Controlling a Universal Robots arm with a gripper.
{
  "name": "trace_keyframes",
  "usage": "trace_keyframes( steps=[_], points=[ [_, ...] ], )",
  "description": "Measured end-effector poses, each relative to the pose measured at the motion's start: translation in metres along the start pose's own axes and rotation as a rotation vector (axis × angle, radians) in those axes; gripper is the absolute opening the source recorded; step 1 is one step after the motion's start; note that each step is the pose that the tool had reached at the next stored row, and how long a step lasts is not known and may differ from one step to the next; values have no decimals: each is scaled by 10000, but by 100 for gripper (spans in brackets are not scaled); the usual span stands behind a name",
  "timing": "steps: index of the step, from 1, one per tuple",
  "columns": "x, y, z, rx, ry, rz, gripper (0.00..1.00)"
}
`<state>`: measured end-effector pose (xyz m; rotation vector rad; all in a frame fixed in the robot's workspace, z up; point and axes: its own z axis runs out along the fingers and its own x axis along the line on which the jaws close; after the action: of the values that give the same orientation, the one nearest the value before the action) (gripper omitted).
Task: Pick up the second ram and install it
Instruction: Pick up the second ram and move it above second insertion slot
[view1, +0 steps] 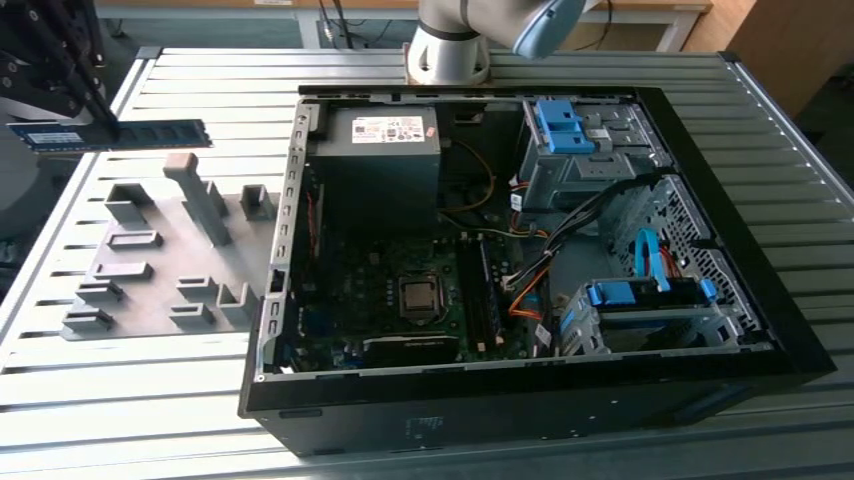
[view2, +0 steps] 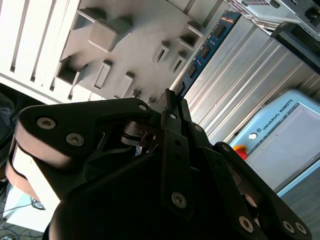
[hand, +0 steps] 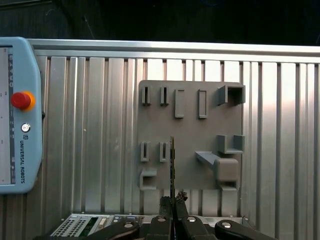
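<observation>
At the exterior view's left, the second ram (view1: 134, 134) hangs level in the air above the grey holder plate (view1: 167, 262), clamped edge-on between the jaws of the gripper (hand: 173, 202). It looks light, stiff, thin and fragile, and is best held by its bare edges, clear of chips and contacts. To the right stands the open computer case (view1: 534, 415); its memory slots are too dim to judge.

Ribbed metal table (view1: 227, 90) — bearing a grey holder plate (view1: 160, 262) and open computer case (view1: 534, 410).
</observation>
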<state>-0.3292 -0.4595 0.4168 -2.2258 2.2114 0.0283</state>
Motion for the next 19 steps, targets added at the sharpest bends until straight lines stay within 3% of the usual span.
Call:
trace_keyframes(
  steps=[19],
  points=[
    [1, -122, -2, -1, 1, 0, 14]
  ],
)
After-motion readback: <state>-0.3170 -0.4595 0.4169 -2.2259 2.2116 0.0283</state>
